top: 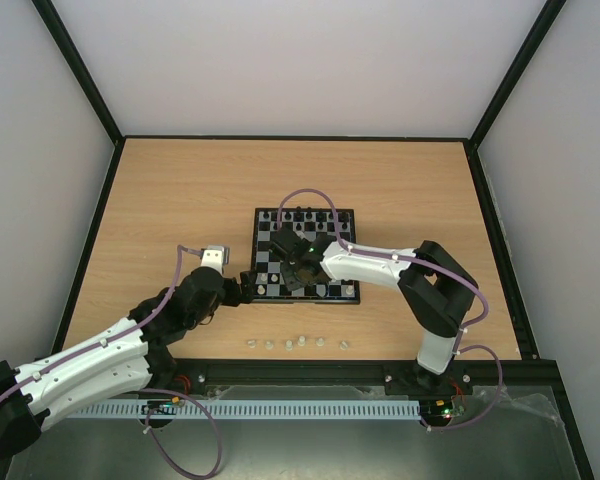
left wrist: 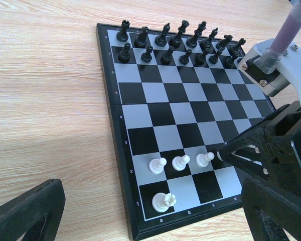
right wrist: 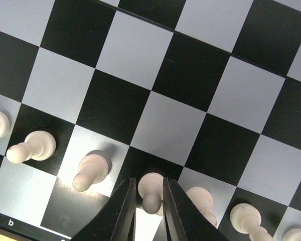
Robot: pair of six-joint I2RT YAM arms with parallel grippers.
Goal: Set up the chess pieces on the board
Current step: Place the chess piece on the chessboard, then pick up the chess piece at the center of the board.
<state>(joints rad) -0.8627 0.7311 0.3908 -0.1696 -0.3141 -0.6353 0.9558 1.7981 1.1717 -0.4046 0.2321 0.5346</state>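
My right gripper (right wrist: 147, 182) stands on the board (right wrist: 155, 125), fingers close on either side of a white pawn (right wrist: 151, 193). I cannot tell whether they pinch it. Other white pawns (right wrist: 90, 170) flank it. My left gripper (top: 245, 284) gapes wide beside the board.

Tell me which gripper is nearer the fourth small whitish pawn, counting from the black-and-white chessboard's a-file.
Right. The right gripper straddles that pawn, a finger either side; the left gripper hangs open beside the chessboard, off its left edge.
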